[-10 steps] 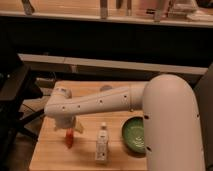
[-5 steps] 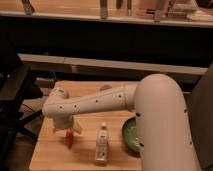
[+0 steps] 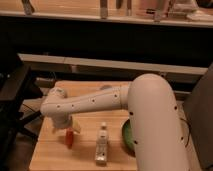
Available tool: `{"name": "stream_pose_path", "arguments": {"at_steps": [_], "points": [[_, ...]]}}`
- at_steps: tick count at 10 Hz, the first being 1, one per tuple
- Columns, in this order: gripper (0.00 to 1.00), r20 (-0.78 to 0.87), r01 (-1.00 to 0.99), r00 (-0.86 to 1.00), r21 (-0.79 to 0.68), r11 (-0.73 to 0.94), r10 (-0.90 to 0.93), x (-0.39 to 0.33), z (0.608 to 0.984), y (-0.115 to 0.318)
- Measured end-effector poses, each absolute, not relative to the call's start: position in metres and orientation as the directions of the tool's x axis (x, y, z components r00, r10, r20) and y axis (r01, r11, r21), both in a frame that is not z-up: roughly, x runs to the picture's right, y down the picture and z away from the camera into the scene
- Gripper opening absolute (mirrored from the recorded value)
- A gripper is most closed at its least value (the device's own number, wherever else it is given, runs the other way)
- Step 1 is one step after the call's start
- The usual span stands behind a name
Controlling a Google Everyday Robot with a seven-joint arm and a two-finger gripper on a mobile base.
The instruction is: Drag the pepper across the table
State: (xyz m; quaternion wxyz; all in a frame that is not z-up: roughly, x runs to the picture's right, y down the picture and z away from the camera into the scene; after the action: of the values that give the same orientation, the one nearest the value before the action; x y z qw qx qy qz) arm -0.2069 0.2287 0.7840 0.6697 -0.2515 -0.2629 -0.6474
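Note:
The pepper [image 3: 69, 138] is a small orange-red piece standing on the light wooden table [image 3: 55, 157] near its left side. My gripper [image 3: 70, 127] hangs from the white arm [image 3: 92, 102] right over the pepper's top, open and still a little above it. The arm's wrist hides most of the gripper.
A clear plastic bottle [image 3: 102, 144] lies on the table to the right of the pepper. A green bowl [image 3: 127, 138] sits further right, partly hidden by my arm. A dark chair or stand [image 3: 12, 107] is off the table's left edge. A counter runs behind.
The arm has swung slightly to the left; the pepper and gripper have stayed at about the same spot.

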Motion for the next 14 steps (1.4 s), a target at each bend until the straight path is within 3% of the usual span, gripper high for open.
{"name": "stream_pose_path", "arguments": {"at_steps": [14], "points": [[0.8,0.703,0.998,-0.061,0.019,-0.067,-0.709,-0.212,0.806,0.24]]}}
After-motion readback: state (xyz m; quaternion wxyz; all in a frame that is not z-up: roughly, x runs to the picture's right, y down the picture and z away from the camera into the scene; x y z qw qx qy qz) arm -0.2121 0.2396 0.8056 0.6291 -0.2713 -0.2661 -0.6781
